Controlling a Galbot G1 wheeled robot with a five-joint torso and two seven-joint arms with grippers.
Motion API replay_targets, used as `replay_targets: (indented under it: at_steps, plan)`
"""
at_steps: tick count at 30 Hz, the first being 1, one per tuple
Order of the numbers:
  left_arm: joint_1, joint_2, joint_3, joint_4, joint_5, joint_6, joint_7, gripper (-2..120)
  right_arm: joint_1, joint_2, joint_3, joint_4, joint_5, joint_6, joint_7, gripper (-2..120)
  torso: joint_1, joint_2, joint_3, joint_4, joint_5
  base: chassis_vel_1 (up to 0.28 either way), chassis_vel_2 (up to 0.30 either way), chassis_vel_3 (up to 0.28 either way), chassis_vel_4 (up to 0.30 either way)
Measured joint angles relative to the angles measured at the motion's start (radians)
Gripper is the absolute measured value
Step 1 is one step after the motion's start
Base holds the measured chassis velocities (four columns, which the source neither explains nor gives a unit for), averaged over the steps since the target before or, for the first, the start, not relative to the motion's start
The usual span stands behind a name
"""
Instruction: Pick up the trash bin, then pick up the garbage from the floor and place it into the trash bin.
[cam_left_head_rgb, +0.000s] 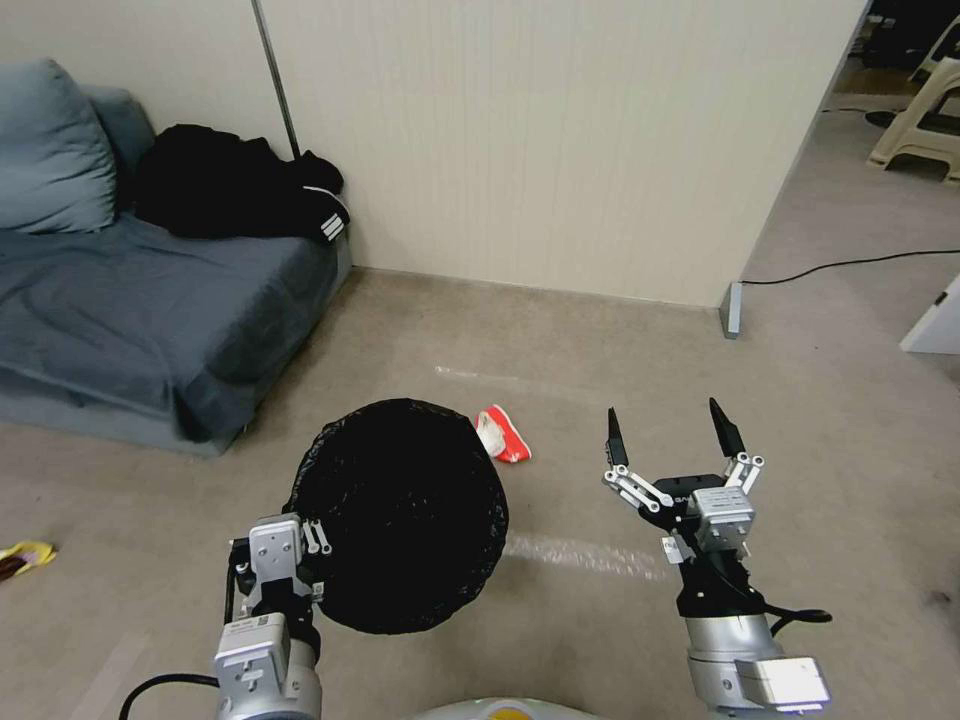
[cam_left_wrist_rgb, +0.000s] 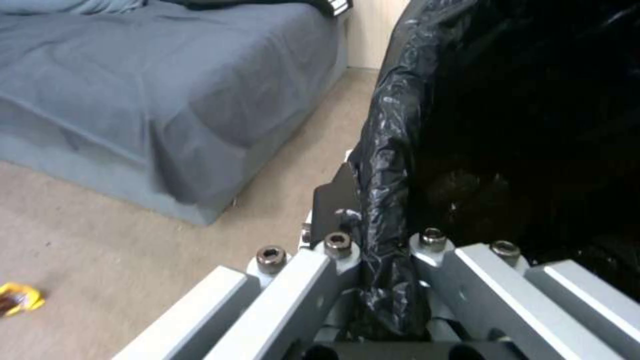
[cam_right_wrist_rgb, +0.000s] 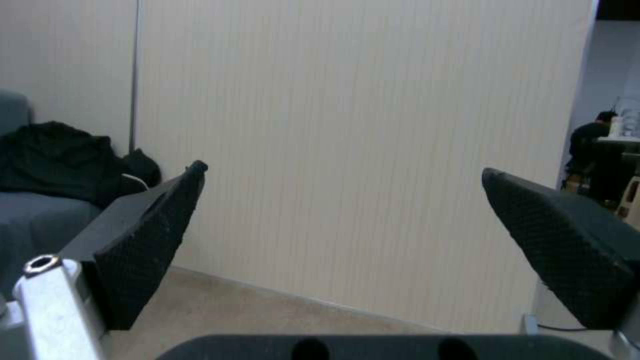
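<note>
The trash bin (cam_left_head_rgb: 400, 515), its round mouth covered by a black liner bag, is held up off the floor. My left gripper (cam_left_head_rgb: 312, 560) is shut on the bin's near-left rim; the left wrist view shows the liner-covered rim (cam_left_wrist_rgb: 390, 210) pinched between the fingers. A red-white packet (cam_left_head_rgb: 500, 434) of garbage lies on the floor just past the bin's far right edge. A yellow snack wrapper (cam_left_head_rgb: 25, 556) (cam_left_wrist_rgb: 19, 299) lies on the floor at the far left. My right gripper (cam_left_head_rgb: 668, 425) (cam_right_wrist_rgb: 340, 240) hovers open to the right of the bin, holding nothing.
A grey sofa (cam_left_head_rgb: 130, 300) with a black garment (cam_left_head_rgb: 240, 185) on it stands at the left, close to the bin. A beige partition wall (cam_left_head_rgb: 560, 140) runs behind. A black cable (cam_left_head_rgb: 850, 265) crosses the floor at the back right. Bare floor lies ahead and to the right.
</note>
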Motion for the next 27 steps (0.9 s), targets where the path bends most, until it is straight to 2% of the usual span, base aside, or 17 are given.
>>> replay_targets:
  at_steps: [10,19,21,23,24,26,27]
  plan:
    - [-0.003,0.002,-0.001,0.000,0.000,0.000,0.000,0,0.003,-0.001,0.002,-0.005,0.002,0.034,-0.023,100,0.000,0.000,0.000,0.0001,0.0002,-0.206,0.199,0.212,-0.201]
    - [0.001,0.008,-0.003,0.000,-0.011,-0.001,0.000,0,0.056,-0.022,0.008,-0.019,0.016,0.025,-0.048,100,0.000,0.000,0.000,-0.0002,0.0000,0.007,-0.005,-0.024,0.011]
    - [-0.001,0.008,-0.002,0.000,-0.026,-0.009,0.000,0,0.120,-0.045,0.009,-0.026,0.007,-0.046,-0.032,100,0.000,0.000,0.000,-0.0001,0.0001,0.000,0.000,0.000,0.000]
    - [-0.003,0.005,-0.001,0.000,-0.029,-0.013,0.001,0,0.196,-0.094,-0.006,-0.030,0.042,-0.159,0.008,100,0.000,0.000,0.000,0.0000,0.0002,0.000,0.000,0.000,0.000]
    - [-0.003,0.005,-0.001,0.000,-0.029,-0.013,0.001,0,0.196,-0.094,-0.006,-0.030,0.042,-0.159,0.008,100,0.000,0.000,0.000,0.0000,0.0002,0.000,0.000,0.000,0.000]
    - [-0.002,0.002,-0.003,0.000,-0.028,-0.013,0.003,0,0.279,-0.156,-0.030,-0.035,0.145,-0.311,0.041,100,0.000,0.000,0.000,0.0000,0.0002,0.000,0.000,0.000,0.000]
    - [-0.002,0.002,-0.003,0.000,-0.028,-0.013,0.003,0,0.279,-0.156,-0.030,-0.035,0.145,-0.311,0.041,100,0.000,0.000,0.000,0.0000,0.0002,0.000,0.000,0.000,0.000]
